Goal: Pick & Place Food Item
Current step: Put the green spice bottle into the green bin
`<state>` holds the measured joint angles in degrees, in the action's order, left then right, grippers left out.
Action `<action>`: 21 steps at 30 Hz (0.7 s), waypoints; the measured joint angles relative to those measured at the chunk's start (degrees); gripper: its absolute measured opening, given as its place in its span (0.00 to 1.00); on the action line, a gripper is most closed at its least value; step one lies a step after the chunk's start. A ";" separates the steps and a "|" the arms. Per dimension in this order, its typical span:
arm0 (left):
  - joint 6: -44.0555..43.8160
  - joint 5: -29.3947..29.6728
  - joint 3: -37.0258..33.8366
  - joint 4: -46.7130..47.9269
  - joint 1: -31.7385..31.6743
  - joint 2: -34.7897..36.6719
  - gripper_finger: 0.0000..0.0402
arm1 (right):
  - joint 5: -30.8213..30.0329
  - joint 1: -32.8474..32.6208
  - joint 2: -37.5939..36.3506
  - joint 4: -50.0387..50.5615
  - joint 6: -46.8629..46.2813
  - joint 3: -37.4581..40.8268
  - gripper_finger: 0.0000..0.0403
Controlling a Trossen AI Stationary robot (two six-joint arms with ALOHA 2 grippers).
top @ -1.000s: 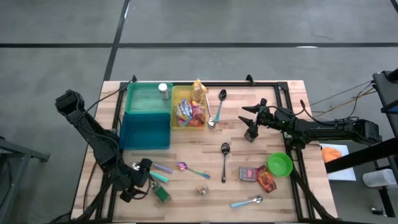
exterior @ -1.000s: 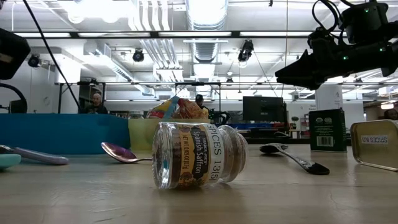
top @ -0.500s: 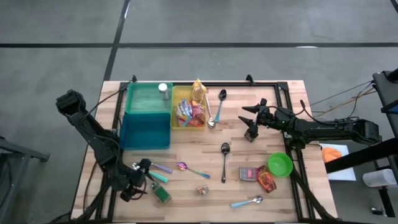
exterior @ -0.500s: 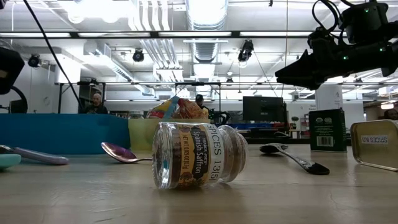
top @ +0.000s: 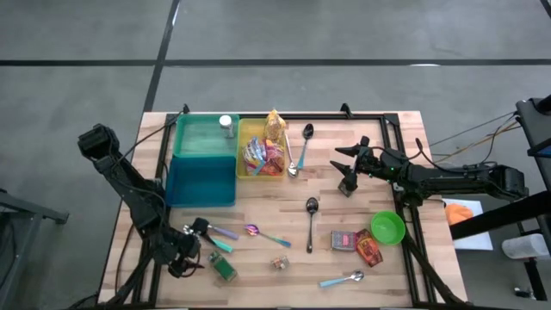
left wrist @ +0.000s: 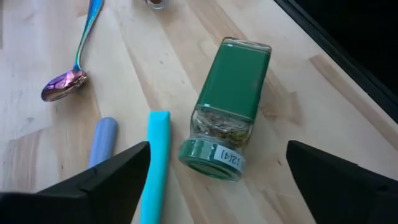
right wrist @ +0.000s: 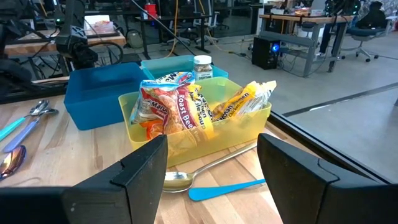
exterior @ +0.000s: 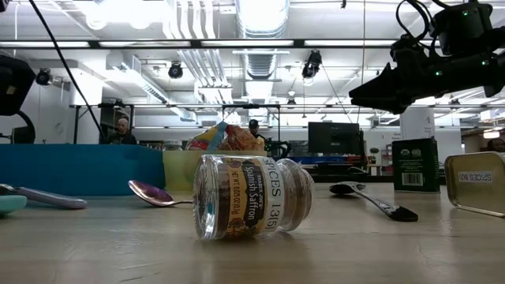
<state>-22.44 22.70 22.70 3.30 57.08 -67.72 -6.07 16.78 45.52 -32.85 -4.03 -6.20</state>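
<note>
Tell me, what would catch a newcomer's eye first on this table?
Probably the bright yellow plastic bin stuffed with colourful snack packets near the table's far edge, right beside a teal plastic bin. At the near left corner, the left gripper hovers with its jaws open over a green-labelled glass spice jar lying on its side. A lime green plastic bowl glows near the right edge, while the right gripper waits above the table's middle right.

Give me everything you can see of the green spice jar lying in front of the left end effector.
The green-labelled clear spice jar with a green cap lies on its side on the pale wooden tabletop, near the front left corner in the high view. Dried herbs show through the clear band beside the cap, which bears a white printed sticker. It lies between the spread fingers of the left end effector, which is open and not touching it. A turquoise utensil handle lies alongside, apparently just apart.
</note>
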 joint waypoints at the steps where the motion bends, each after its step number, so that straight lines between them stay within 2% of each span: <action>1: 0.00 0.04 -0.38 -0.60 0.00 0.00 0.97 | 0.00 0.02 0.02 0.00 0.00 0.00 0.61; 4: -0.05 -0.04 -2.44 -2.48 0.02 0.00 0.99 | 0.00 0.00 0.00 -0.01 0.00 0.00 0.61; 9: -1.29 -0.18 -7.90 -11.05 0.04 0.00 0.99 | -0.01 0.02 0.00 0.01 0.00 0.00 0.61; 16: 4.48 -0.17 -14.03 -24.36 -0.02 0.00 0.99 | -0.02 0.00 0.02 0.01 0.00 0.00 0.61; 21: 3.12 0.41 -15.34 -26.19 -0.17 0.00 0.99 | 0.00 0.00 0.02 -0.01 0.00 0.00 0.61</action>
<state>-19.32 23.11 7.36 -22.89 56.91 -67.72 -6.07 16.78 45.54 -32.86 -4.03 -6.20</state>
